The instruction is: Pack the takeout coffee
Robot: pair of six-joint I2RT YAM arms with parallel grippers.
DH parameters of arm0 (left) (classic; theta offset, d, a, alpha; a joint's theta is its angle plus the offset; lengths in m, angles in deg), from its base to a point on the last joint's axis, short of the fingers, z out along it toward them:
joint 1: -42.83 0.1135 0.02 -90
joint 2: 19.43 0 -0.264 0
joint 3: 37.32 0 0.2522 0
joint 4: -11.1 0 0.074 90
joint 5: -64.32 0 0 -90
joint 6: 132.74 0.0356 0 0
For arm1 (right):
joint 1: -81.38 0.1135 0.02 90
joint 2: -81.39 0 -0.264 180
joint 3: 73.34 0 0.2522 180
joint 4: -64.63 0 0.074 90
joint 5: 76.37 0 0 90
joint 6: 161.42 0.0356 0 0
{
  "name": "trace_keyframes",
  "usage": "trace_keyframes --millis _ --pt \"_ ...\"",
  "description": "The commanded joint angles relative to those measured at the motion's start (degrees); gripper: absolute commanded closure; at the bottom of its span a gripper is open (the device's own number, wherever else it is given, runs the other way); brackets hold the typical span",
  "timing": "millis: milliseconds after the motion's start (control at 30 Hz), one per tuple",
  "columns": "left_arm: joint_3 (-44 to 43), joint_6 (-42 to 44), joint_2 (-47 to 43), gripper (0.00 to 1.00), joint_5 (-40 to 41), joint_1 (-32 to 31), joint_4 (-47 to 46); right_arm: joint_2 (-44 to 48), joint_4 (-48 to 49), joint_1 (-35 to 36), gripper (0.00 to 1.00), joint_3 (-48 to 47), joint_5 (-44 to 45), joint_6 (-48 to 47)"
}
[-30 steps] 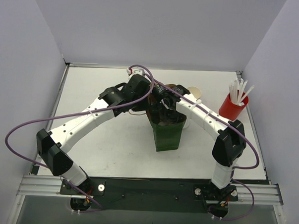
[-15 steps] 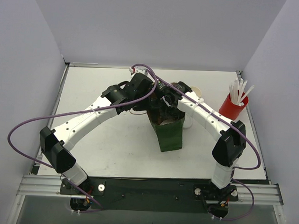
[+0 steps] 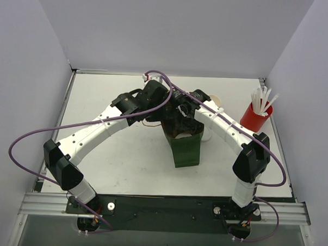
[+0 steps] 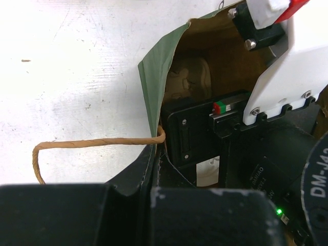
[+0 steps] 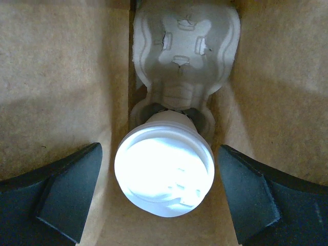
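Both arms had shifted slightly to the right over the previous second, and the green paper bag (image 3: 185,150) on the desk (image 3: 119,154) had followed them. Over the last half second almost nothing had changed.

**Step in hand.** One takeout cup (image 5: 164,171), lid on, stood inside the bag, seated in a near pocket of the pulp carrier (image 5: 184,61). The right claw (image 5: 159,151) was deep in the bag with its jaws spread. One finger stood on each side of the cup, and neither touched it. This was judged to be the release stage of placing that cup. The left claw (image 4: 154,177) appeared clamped on the bag rim just beside the twisted paper handle (image 4: 92,143), holding the mouth open.

**Next move.** The right claw would need to rise straight out of the bag. Its fingers would have to stay clear of the lid and of the brown inner walls. The left claw should keep its hold on the rim until the right claw is out. The carrier's far pocket was empty, so a second cup probably remained to be packed. No second cup could be identified with certainty in the overhead view.

**Writing.**
- In the left wrist view, a partial "DM-J4" was legible on the right arm's motor housing.
- A smaller label beside it was unreadable.
- No print on the cup's side was visible.
- The raised marks on the lid could not be read.
- The red cup (image 3: 255,119) of white sticks showed no lettering.
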Motion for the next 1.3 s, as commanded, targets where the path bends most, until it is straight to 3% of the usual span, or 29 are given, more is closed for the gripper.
trace_keyframes --millis 0,1267 --pt "-3.2 1.3 0.3 1.00 -0.6 -0.6 2.5 2.7 -2.6 0.2 0.10 -2.5 2.8 0.6" --pt "-4.6 3.1 0.1 1.00 1.3 -0.5 4.9 8.5 -2.2 0.2 0.10 -9.5 0.7 2.7"
